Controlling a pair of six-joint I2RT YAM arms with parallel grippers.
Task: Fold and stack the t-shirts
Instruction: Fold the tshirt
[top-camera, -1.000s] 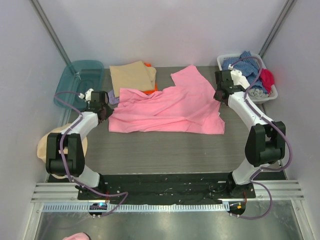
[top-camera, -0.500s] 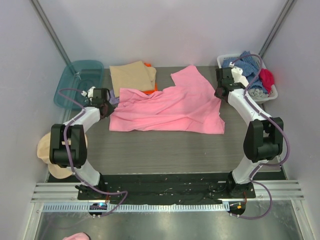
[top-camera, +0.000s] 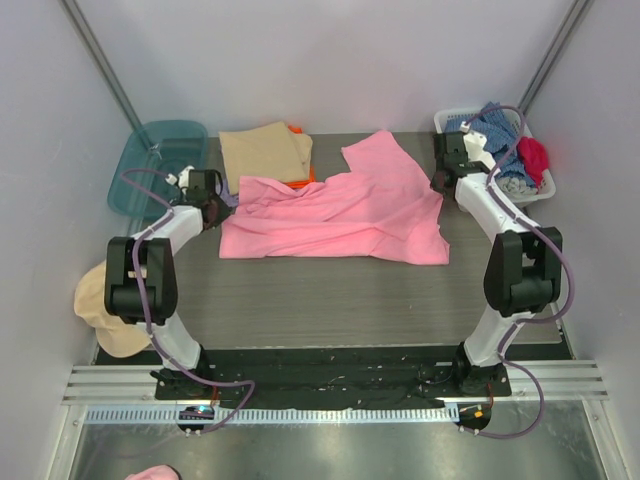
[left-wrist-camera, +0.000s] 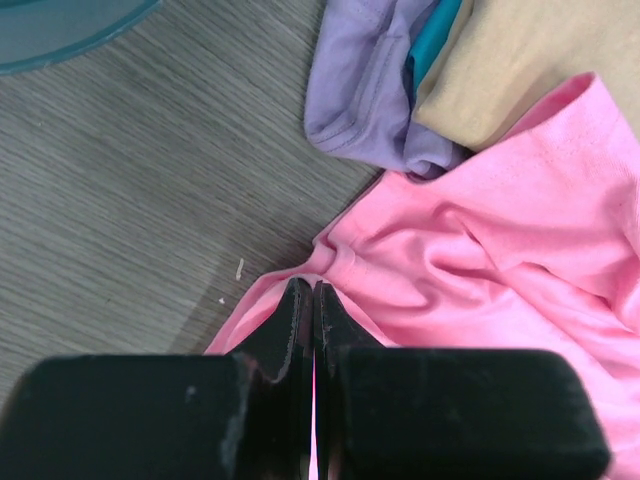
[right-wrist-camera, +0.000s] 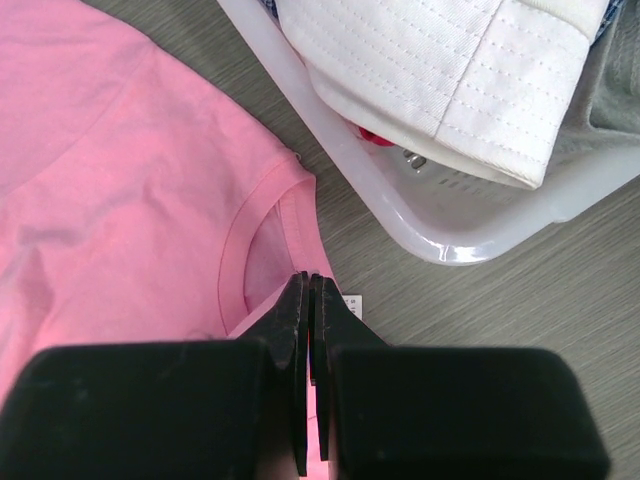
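On grey table (top-camera: 330, 300): dragged pink shirt (top-camera: 335, 215) slightly toward far edge, left gripper (left-wrist-camera: 313, 292) and right gripper (right-wrist-camera: 311, 283) each clamped on a side edge. Straightening underway, fold pending.

Upper centre of the top view: orange t-shirt (top-camera: 296, 128) mostly buried under the tan t-shirt (top-camera: 265, 152), only slivers showing. Left wrist view: lilac t-shirt (left-wrist-camera: 360, 80) partly covered, teal bin (left-wrist-camera: 60, 25) cut off at upper left, pinched hem of the pink t-shirt (left-wrist-camera: 500, 250) lost between the fingers of the left gripper (left-wrist-camera: 312, 290). Bottom left of the top view: cropped pink scrap (top-camera: 155, 472), unidentifiable.
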